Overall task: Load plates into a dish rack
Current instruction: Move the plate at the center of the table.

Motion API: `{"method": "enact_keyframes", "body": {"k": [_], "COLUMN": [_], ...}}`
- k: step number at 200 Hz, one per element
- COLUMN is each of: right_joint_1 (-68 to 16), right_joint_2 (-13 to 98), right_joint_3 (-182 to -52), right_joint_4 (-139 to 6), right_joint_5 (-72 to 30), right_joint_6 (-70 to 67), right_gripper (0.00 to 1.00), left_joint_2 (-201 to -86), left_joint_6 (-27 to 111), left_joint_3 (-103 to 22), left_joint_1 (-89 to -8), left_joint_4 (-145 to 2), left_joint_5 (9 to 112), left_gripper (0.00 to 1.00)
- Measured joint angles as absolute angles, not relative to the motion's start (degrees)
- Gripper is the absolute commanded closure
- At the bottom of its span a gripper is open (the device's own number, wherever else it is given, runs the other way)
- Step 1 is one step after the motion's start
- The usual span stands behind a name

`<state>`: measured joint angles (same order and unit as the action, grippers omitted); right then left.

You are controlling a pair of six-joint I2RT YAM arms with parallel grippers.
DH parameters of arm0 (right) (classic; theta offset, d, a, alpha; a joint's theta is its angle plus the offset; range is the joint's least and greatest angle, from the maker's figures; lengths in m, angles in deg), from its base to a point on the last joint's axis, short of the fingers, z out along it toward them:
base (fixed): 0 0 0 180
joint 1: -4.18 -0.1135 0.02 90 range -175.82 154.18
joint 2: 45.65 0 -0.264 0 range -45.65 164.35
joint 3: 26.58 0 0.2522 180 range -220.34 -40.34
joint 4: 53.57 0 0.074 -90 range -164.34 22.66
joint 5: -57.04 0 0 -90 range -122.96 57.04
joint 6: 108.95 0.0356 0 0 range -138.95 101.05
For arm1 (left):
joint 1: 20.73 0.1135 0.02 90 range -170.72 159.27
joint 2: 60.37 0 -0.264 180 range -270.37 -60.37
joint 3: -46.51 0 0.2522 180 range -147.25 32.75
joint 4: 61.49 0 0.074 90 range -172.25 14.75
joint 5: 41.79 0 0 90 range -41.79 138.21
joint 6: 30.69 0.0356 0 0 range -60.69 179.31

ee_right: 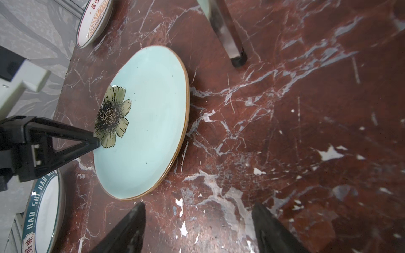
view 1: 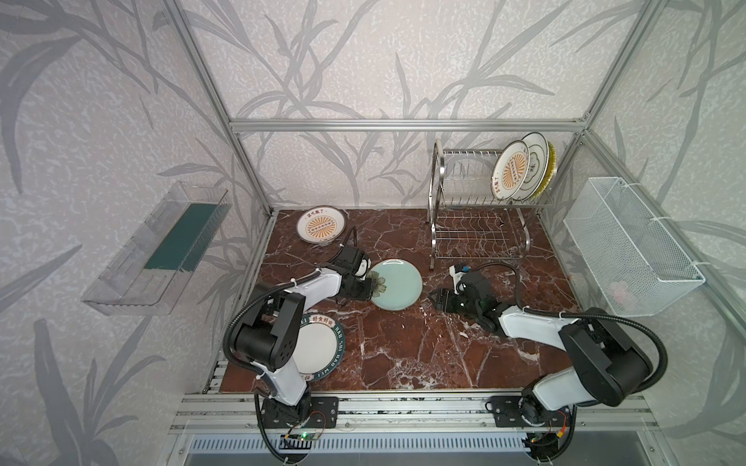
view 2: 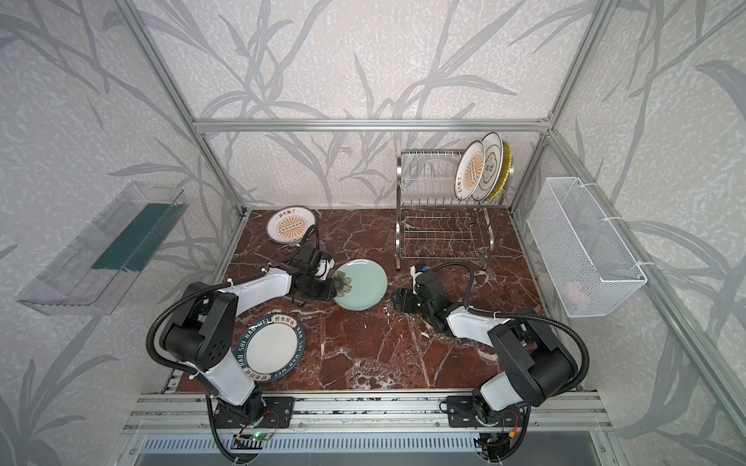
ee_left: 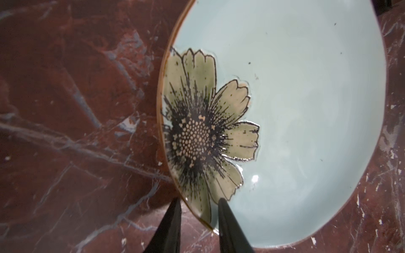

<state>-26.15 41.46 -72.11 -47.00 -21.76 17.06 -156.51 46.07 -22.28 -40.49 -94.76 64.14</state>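
Three plates stand in the dish rack [view 1: 464, 177]; three more are on the bench [view 1: 403, 355], and the fourth load is the step in hand.

1. Item in hand: the pale green plate [view 1: 397, 284]. The left hand [ee_left: 199, 201] is drawn narrow and clamped on its rim at the flower print, one finger on the face and the other under the edge. The plate looks tipped up on that side. I cannot confirm whether the opposite rim is touching the bench.
2. Right hand [ee_right: 198, 207]: its jaws stand wide with nothing between them, just short of the rim opposite the left hand's grip.
3. Pose: both forearms reach low and nearly level toward each other, with the plate between the two hands. The rack lies beyond the right hand, well apart from the left.
4. Judgement: this looks like a handover. The right hand would need to close on the free rim before the left lets go, then stand the plate on edge and lower it between free upright wires.
5. Waiting: the sunburst plate [view 1: 321, 226] lies beyond the left hand, and the teal-lettered plate [view 1: 319, 351] lies on the near side of it, partly under that arm.
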Motion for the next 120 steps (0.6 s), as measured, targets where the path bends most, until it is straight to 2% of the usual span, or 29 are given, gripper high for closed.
{"method": "enact_keyframes", "body": {"k": [27,70,120], "right_joint_1": [-26.15,-26.15,-26.50], "right_joint_2": [45.27,50.99,57.27], "right_joint_3": [-72.11,-72.57,-74.69], "right_joint_4": [-43.48,-34.50,-25.64], "right_joint_5": [-19.47,-16.36,-14.48], "right_joint_6": [19.66,24.60,29.80], "right_gripper": [0.26,0.36,0.37], "left_joint_2": [-152.27,-149.16,-148.20], "left_joint_6": [43.82,41.59,41.13], "left_joint_3": [-20.16,-17.71,-17.34], "left_joint_1": [-40.49,-40.47,-40.43], "left_joint_4": [-93.21,-91.59,-91.46], "left_joint_5": [62.74,59.92,58.48], "left_gripper": [0.72,0.71,0.71]}}
